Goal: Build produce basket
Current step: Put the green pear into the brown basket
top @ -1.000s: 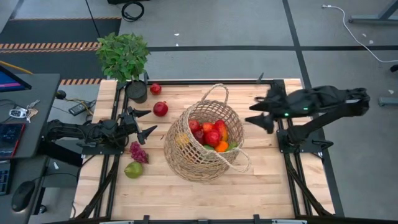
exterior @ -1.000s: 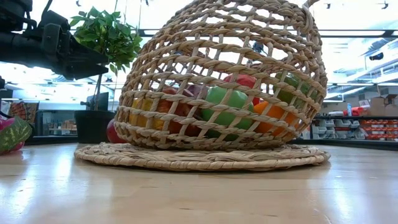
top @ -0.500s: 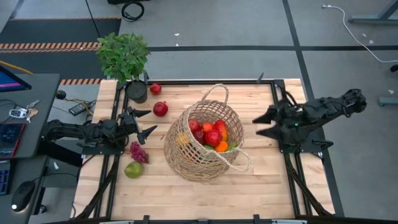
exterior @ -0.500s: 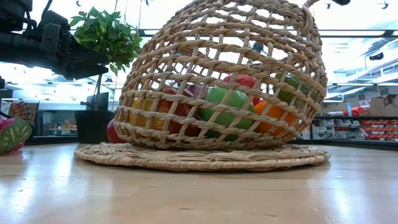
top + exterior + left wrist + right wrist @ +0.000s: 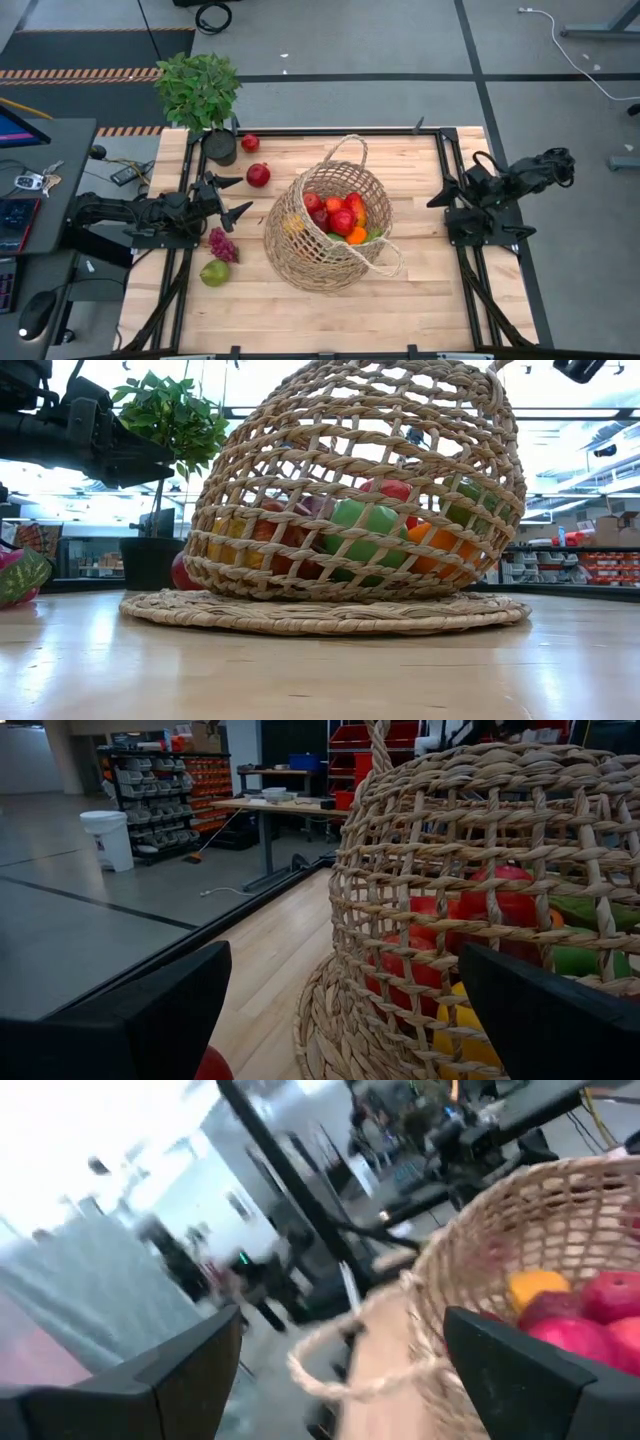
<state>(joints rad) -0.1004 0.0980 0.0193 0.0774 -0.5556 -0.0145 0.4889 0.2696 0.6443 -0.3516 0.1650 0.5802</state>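
The basket (image 5: 325,228) stands upright mid-table, produce (image 5: 338,216) inside, between both grippers. The left gripper (image 5: 232,196) has wide, empty jaws just beside its woven wall. The right gripper (image 5: 443,193), jaws also wide and empty, sits well apart.

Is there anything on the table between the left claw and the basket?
Yes. From above, a red fruit lies between the open left gripper and the basket.

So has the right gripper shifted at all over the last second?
Yes. In the high view the right gripper has pulled back from the large tan wicker basket toward the table's right edge, open and empty.
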